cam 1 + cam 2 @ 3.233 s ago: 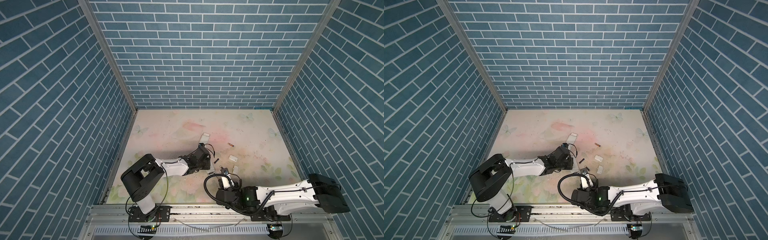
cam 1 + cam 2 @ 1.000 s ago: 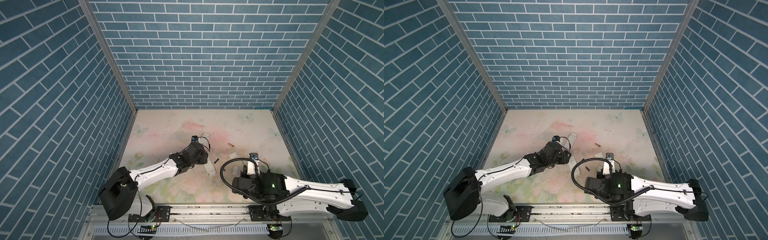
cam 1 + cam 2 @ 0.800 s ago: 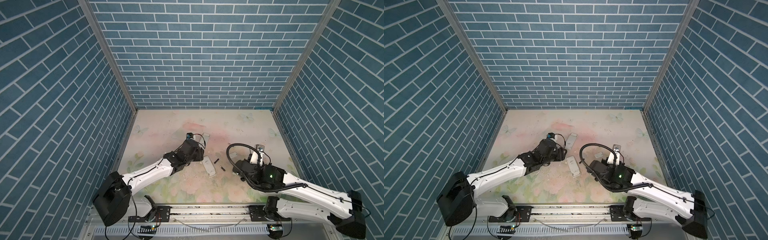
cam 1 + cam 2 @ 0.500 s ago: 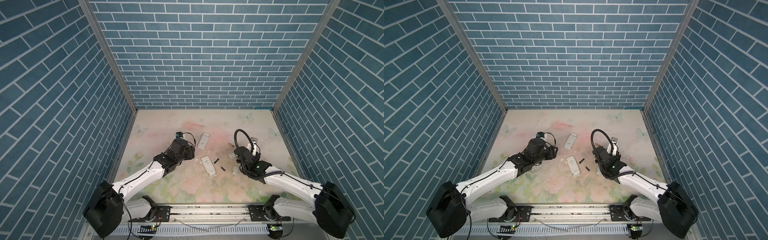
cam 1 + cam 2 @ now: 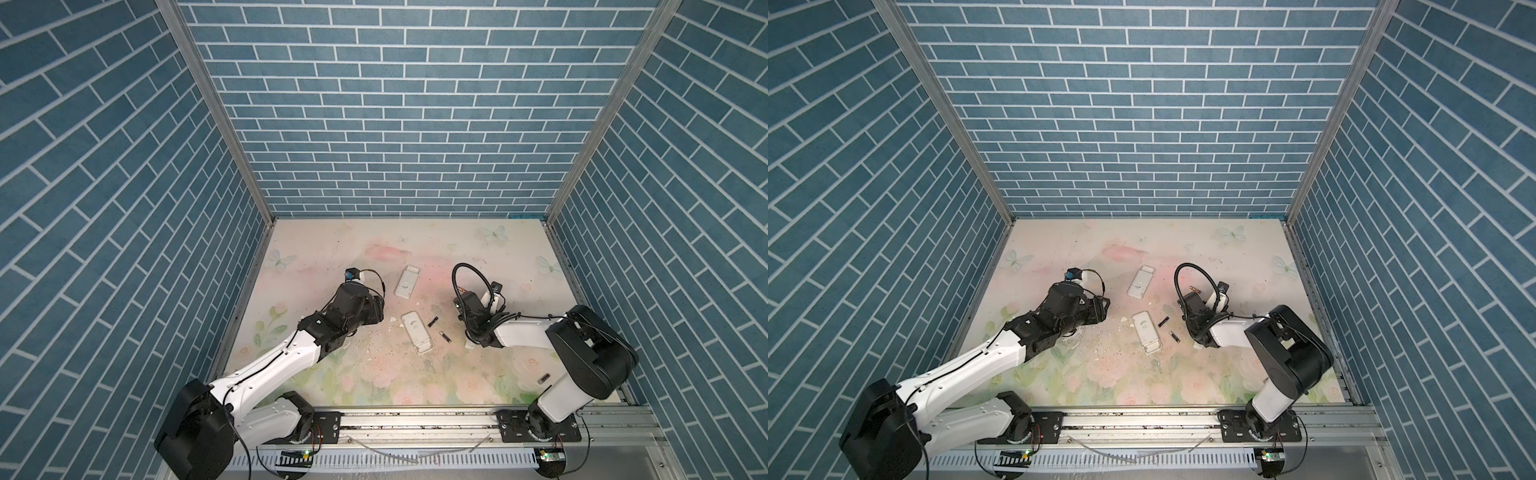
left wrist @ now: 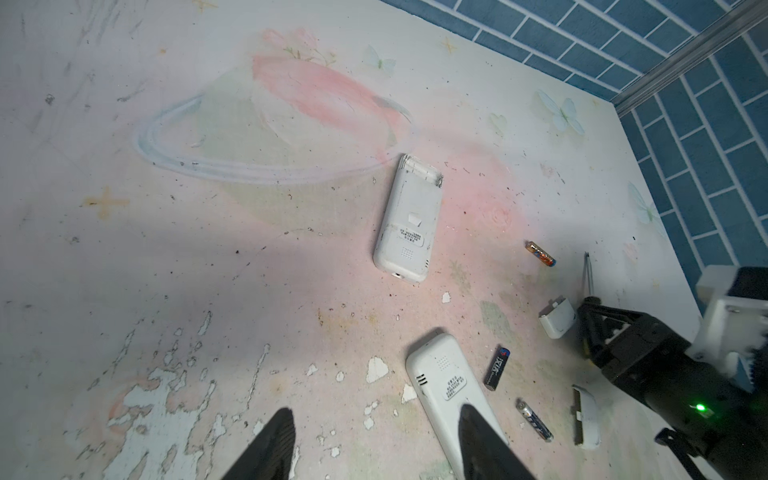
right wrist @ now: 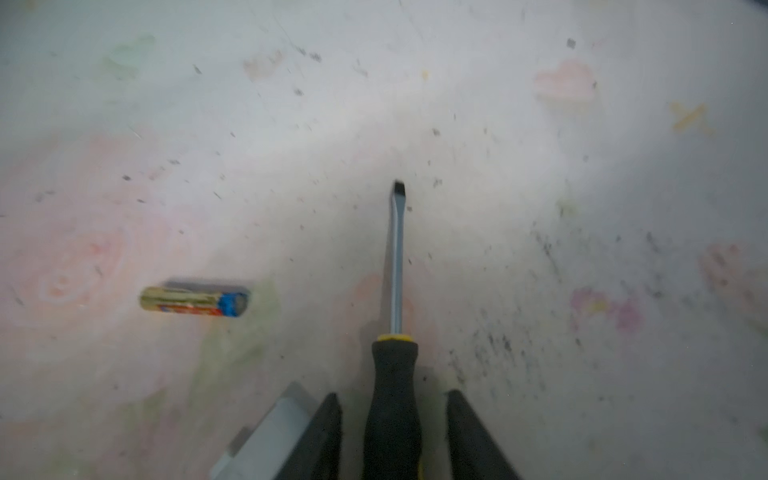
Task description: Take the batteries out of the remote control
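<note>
The right gripper is standing open. A second ago it was clamped on the screwdriver; now its jaws are sitting clear of the handle with a gap on each side. The tool is lying flat on the counter between them, tip pointing away. The right arm, stretched along the front a second ago, is now folding up on its own side. The left gripper is open too, jaws wide and holding nothing. It has been drawing back from the near remote, which is lying just beside it.

The batteries are all lying loose on the counter. One black battery and a second black battery are lying between the two grippers, just past the near remote from the left gripper. That remote is lying in the way between it and them. The copper battery is lying ahead of the right gripper, on its side toward the left arm. A cover plate is sitting right against the right gripper. A second cover plate is lying near its wrist. The far remote is lying well ahead of the left gripper.
</note>
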You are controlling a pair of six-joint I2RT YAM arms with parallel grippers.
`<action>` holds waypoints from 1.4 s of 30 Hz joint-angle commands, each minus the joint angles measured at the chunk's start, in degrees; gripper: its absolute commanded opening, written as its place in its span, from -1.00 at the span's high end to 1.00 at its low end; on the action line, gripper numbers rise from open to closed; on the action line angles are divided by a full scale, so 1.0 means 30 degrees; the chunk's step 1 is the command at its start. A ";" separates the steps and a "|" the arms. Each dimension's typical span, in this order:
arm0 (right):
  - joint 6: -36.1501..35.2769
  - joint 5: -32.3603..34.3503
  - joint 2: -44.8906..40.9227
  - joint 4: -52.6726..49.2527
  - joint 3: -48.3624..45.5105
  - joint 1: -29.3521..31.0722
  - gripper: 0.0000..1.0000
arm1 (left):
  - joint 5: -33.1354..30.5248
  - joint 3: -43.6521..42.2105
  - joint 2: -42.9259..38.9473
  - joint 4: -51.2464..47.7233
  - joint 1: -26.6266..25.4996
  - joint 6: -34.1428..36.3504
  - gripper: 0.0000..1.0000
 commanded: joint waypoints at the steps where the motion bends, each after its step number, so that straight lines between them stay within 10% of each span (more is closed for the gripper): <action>1: 0.1811 -0.1801 0.0823 -0.0032 0.0099 -0.0289 -0.47 | -0.0290 0.0001 -0.0371 -0.0747 0.0217 0.0221 -0.31; 5: 0.1725 -0.2052 0.1342 0.0006 0.0450 -0.0330 -0.96 | -0.0219 -0.0003 -0.0419 -0.0897 0.0411 0.0305 -0.33; 15: 0.2289 0.1750 -0.4957 -0.7230 0.1159 -0.0477 -0.97 | -0.0091 0.0583 -0.0433 -0.1506 0.1147 0.0875 -0.39; 22: 1.2565 0.5735 -0.7998 -2.0399 0.2812 -0.0504 -0.91 | 0.0145 0.1171 -0.0318 -0.1742 0.1383 0.0890 -0.40; 26: 1.3423 0.6603 -0.8603 -2.1893 0.2493 -0.0577 -0.79 | 0.0015 0.1089 -0.0433 -0.2023 0.1484 0.0876 -0.40; 34: -0.5910 0.3654 -1.0027 -0.6791 -0.0253 -0.3401 -0.97 | -0.1512 0.1318 -0.0418 -0.2525 0.3594 0.2574 -0.71; 42: -1.1274 -0.1833 -1.1002 -0.2030 -0.1164 -0.8631 -0.98 | -0.4457 0.1553 -0.0322 -0.2034 0.6933 0.5103 -0.99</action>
